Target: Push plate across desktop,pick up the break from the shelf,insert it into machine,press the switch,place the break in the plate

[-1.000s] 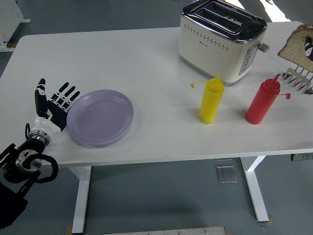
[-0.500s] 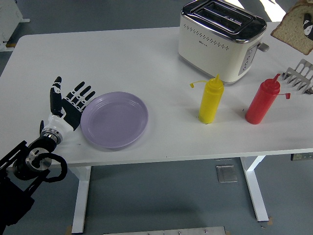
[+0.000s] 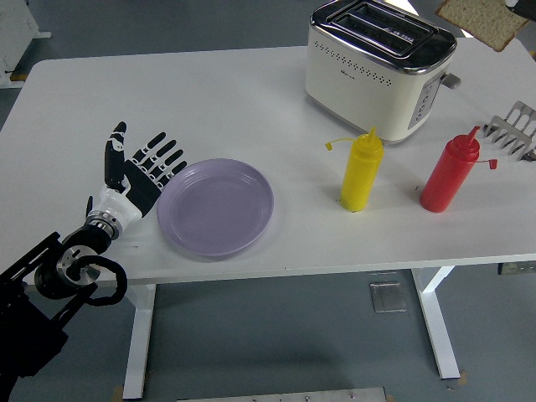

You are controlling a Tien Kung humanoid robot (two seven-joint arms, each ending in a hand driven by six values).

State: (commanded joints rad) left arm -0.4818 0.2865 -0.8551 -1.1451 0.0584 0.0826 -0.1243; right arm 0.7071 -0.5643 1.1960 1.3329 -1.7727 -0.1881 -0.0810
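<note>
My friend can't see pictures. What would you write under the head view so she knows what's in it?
A robot's left hand, fingers spread, rests against the left rim of a purple plate on a white table. A slice of bread hangs above a cream toaster at the far right, with a yellow bottle, a red bottle and a metal rack nearby.

We see a white table [image 3: 251, 100] with rounded corners filling most of the view, its top plain and evenly lit. It stands on white metal legs [image 3: 138, 339] with flat feet at left and right. Under and around it lies a smooth grey-blue floor [image 3: 276, 335]. A square metal plate [image 3: 389, 297] is set into the floor near the right leg. At the top left corner we make out part of some white furniture [image 3: 17, 33], and bright patches of light [image 3: 469, 17] fall on the floor at top right.
</note>
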